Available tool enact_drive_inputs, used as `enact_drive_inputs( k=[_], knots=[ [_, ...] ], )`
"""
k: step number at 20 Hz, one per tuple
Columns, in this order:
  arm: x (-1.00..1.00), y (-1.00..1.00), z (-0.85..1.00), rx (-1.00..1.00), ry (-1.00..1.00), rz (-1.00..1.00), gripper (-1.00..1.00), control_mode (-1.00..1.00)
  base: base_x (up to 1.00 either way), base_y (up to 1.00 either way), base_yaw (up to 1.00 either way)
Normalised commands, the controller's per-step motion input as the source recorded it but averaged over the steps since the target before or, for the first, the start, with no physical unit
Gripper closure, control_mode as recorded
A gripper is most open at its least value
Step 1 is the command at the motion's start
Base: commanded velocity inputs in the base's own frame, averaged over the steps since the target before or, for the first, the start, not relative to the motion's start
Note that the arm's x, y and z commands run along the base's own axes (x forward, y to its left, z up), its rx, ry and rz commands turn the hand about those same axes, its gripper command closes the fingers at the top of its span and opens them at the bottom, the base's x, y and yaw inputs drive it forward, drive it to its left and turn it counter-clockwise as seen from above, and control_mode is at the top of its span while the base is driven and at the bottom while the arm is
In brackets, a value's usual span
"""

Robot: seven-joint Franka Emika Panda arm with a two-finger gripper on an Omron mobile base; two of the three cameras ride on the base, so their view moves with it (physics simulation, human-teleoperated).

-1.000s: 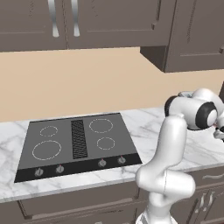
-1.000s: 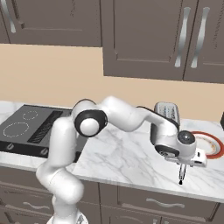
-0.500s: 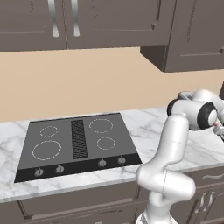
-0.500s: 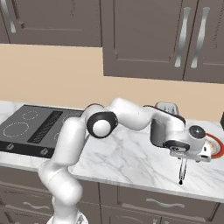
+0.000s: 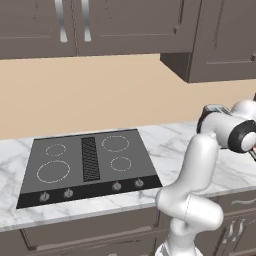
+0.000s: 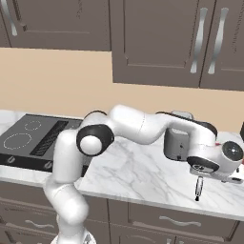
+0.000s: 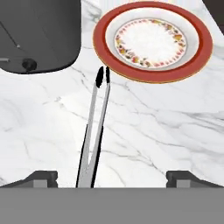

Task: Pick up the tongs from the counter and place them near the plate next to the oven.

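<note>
Hovering: gripper [image 7: 116,178] hangs over the right end of the counter [image 7: 166,127], looking down at marble and plate.
Claw: spread wide. The two fingertips sit far apart at the lower corners of the hand view, and neither touches the tongs.
Tongs: in the hand view the tongs [image 7: 91,127] run from bottom centre-left up toward the middle. Their dark rounded ends reach the plate's lower-left rim.
Tongs, side view: in the right base view the tongs [image 6: 198,188] stand nearly upright under the hand, at centre right. Lower end is at or just above the marble; cannot tell which.
Plate: plate [image 7: 101,46] is in the upper middle of the hand view, red rim and pale patterned inside, whole rim visible.
Neighbour: dark grey appliance [image 7: 39,35] is in the upper left of the hand view, beside the plate and clear of the tongs.
Cooktop: cooktop [image 5: 90,160] is in the left half of the left base view, well apart from the work.
Changed: over the last second the arm's elbow posture has shifted. The hand has edged right and slightly down in the right base view, covering more of the plate.
Meaning: carry has not begun and the tongs are still where they were. With the fingers off the tongs, I judge the grasp is still to come.
Left: grasp the tongs, lift them and place them near the plate.
</note>
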Motion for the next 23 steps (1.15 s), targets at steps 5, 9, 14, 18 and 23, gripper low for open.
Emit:
enact_drive_inputs(
  k=[5,9,14,18,23],
  knots=[
    [-0.90,0.84,0.73,0.00,-0.01,0.00,-1.00,-1.00,0.00,0.00,0.00],
    [-0.54,1.00,0.71,0.00,0.00,0.00,-1.00,-1.00,0.00,0.00,0.00],
    [-0.21,1.00,0.56,-0.07,0.00,0.03,-1.00,-1.00,0.00,0.00,0.00],
    [-0.10,1.00,0.46,-0.12,0.03,0.05,-1.00,-1.00,0.00,0.00,0.00],
    [-0.10,1.00,0.35,-0.16,0.03,0.04,-1.00,-1.00,0.00,0.00,0.00]
  ],
)
